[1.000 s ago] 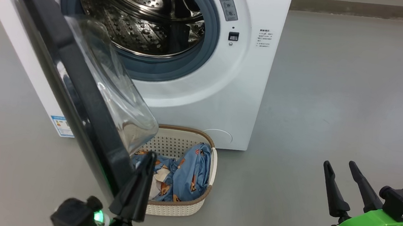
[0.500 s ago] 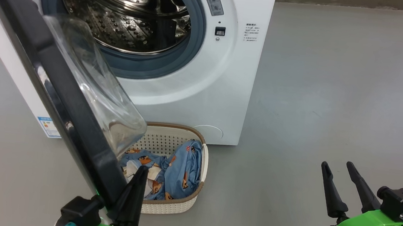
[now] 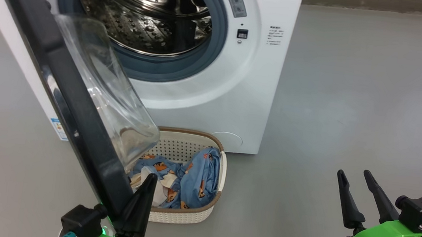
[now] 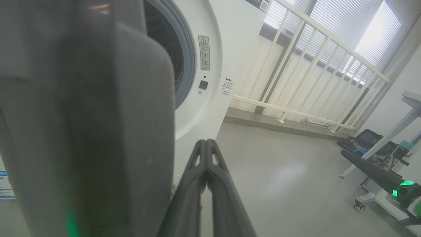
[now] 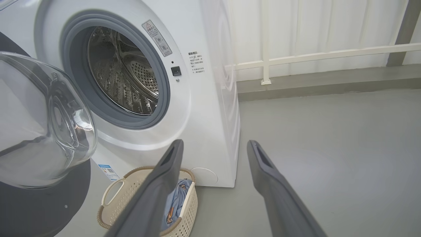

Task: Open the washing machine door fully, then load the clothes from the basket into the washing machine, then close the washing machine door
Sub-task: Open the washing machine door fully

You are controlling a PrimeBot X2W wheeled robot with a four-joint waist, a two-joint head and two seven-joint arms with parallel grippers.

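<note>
Where set close before the washing machine, find the basket with the clothes heaped inside. See its left rim overhung by the washing machine door, swung out. Note left gripper pressed together just beside that door's lower edge; right gripper spread over open floor, well apart.

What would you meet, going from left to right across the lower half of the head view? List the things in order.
Large round glossy black washing machine door with a clear glass bowl → small cream-white perforated plastic basket with a brown rim → right gripper with two long dark fingers, standing open.
</note>
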